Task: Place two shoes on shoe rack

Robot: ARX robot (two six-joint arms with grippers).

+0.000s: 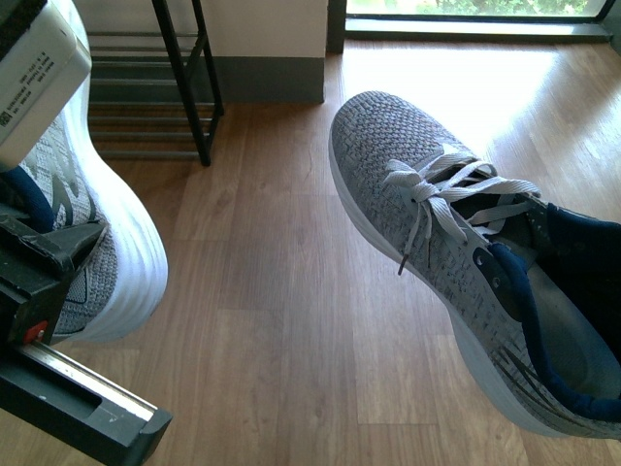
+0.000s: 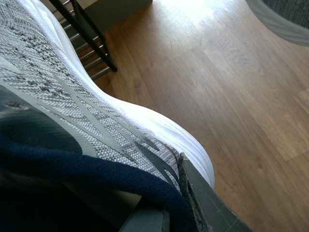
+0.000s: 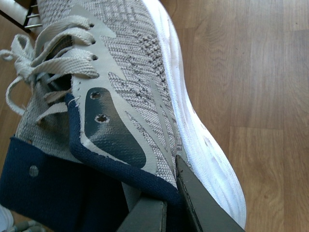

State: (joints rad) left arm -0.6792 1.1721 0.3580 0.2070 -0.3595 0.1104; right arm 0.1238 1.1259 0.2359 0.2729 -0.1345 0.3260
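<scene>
Carry step: left gripper (image 2: pixel 169 195) pinches left sneaker (image 1: pixel 112 252), right gripper (image 3: pixel 166 186) pinches right sneaker (image 1: pixel 417 165), both aloft; next, advance to shoe rack (image 1: pixel 194 87).

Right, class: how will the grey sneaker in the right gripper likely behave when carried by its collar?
Probably light for its size: the right gripper holds the sneaker by its collar edge alone. The knit upper looks soft, so it may sag. The loose laces could swing and snag.

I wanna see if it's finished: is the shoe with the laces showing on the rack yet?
Not yet. The right gripper holds that sneaker by its collar above the floor; the shoe rack stands apart.
</scene>
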